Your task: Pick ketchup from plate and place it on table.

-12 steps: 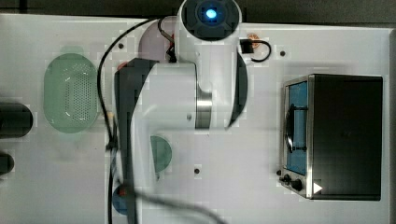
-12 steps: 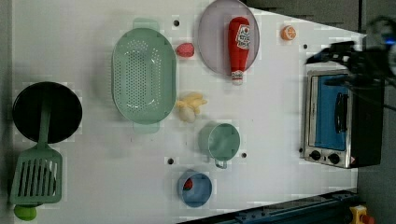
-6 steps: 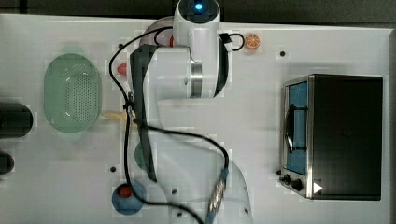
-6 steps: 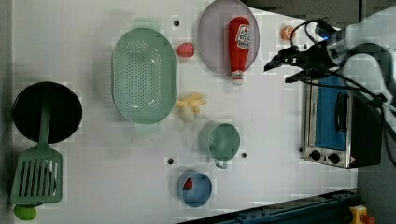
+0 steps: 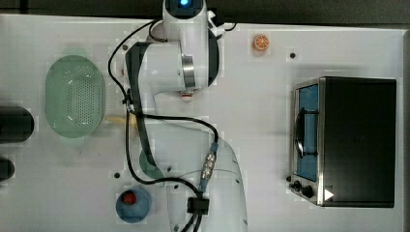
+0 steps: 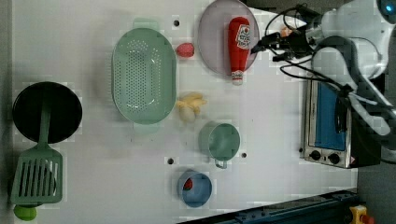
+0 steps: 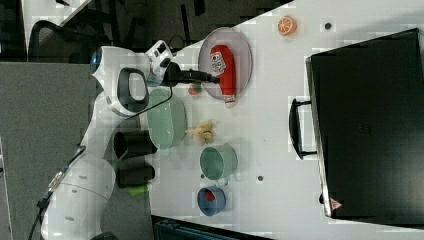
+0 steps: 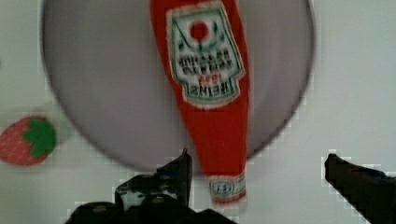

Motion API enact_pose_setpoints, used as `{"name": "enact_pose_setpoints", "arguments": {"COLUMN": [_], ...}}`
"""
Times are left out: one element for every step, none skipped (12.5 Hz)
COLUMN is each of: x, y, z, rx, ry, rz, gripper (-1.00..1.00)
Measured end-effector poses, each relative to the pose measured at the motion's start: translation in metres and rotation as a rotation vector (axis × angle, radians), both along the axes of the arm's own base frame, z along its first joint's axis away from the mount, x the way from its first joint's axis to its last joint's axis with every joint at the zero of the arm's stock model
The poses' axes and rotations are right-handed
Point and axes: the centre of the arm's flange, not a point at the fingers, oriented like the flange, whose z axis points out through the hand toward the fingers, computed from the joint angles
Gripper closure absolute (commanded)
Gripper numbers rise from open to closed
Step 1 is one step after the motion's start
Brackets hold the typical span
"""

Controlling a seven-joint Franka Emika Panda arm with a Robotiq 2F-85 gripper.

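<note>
— Which step is it now?
— The approach, I think. The gripper (image 8: pixel 254 182) hangs above the ketchup (image 6: pixel 238 45), fingers wide apart and empty. The bottle lies flat on the plate (image 6: pixel 212 42), cap over the rim.
— And next?
— Probably descend and close across the bottle, then carry it to the table (image 6: pixel 271 140).

white arm (image 5: pixel 183 67) over table (image 5: pixel 251 125)

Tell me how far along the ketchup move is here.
Early. The ketchup bottle lies on the plate, cap overhanging the rim, ungrasped. In hand: the open gripper is near the cap end, fingers either side. Left: grasp, lift, set it on the table.
</note>
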Motion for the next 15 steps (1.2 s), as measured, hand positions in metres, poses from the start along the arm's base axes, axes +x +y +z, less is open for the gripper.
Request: {"name": "enact_pose_setpoints", "arguments": {"x": [0.002,0.003,0.005,0.010,0.013,0.011,0.011,0.011,0.012,0.012,0.011,0.009,0.008,0.005,0.003], "y": [0.005,0.013,0.020,0.024,0.027,0.027,0.028,0.027,0.025,0.023,0.020,0.019,0.019,0.021,0.023], "z": [-0.008,-0.016,-0.025,-0.033,-0.043,-0.054,-0.064,-0.073,-0.082,-0.092,-0.100,-0.109,-0.115,-0.120,-0.124], "rx": [-0.019,-0.015,-0.004,0.002,0.003,0.002,0.008,0.009,0.009,0.010,0.009,0.011,0.014,0.014,0.013], "ry": [-0.016,-0.027,-0.049,-0.079,-0.089,-0.077,-0.082,-0.093,-0.095,-0.092,-0.099,-0.093,-0.091,-0.082,-0.075], "rz": [0.027,0.039,0.047,0.056,0.069,0.076,0.075,0.077,0.078,0.078,0.079,0.079,0.083,0.089,0.094], "gripper": [-1.00,-1.00,-1.00,-1.00,-1.00,-1.00,-1.00,-1.00,-1.00,-1.00,-1.00,-0.92,-0.69,-0.43,-0.21]}}
